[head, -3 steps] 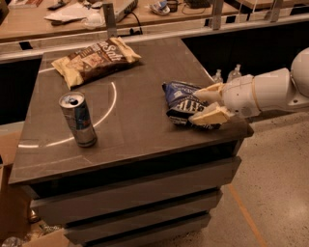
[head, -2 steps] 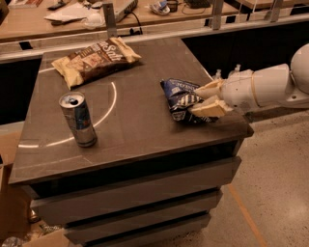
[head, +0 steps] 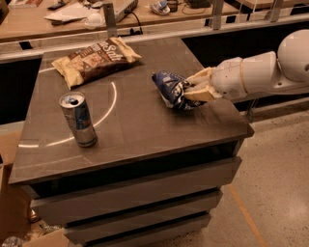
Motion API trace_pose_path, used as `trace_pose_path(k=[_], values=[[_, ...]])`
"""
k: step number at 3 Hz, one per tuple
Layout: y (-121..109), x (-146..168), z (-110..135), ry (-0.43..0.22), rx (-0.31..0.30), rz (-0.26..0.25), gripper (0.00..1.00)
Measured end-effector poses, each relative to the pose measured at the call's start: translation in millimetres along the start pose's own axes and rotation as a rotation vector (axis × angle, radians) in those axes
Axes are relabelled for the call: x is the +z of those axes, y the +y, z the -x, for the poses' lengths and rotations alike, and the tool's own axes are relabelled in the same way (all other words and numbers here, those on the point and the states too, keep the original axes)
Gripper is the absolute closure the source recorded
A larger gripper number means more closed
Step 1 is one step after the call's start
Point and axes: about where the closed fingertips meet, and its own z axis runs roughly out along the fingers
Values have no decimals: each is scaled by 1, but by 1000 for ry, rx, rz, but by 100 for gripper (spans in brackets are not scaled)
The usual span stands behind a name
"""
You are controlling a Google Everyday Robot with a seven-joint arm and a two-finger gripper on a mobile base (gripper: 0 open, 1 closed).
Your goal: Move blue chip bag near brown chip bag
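Observation:
The blue chip bag (head: 170,88), crumpled navy foil with white lettering, is at the right side of the grey table (head: 130,125), just above or on its top. My gripper (head: 194,90) reaches in from the right on a white arm and is shut on the bag's right end. The brown chip bag (head: 95,58), dark brown with cream-yellow ends, lies flat at the table's far left corner, well apart from the blue bag.
A blue-and-silver drink can (head: 78,119) stands upright near the table's front left. A desk (head: 72,14) with papers and cables runs behind the table. A cardboard box (head: 14,212) sits on the floor at the lower left.
My gripper has carried the blue chip bag leftward and a little farther back on the table, closer to the brown chip bag. The can and the brown bag have not moved.

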Motion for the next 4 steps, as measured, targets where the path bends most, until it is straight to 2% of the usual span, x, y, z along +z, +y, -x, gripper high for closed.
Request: trace_pose_path(k=[3, 4], values=[[-66, 63, 31, -38, -74, -44, 100], [-81, 84, 39, -54, -82, -50, 100]])
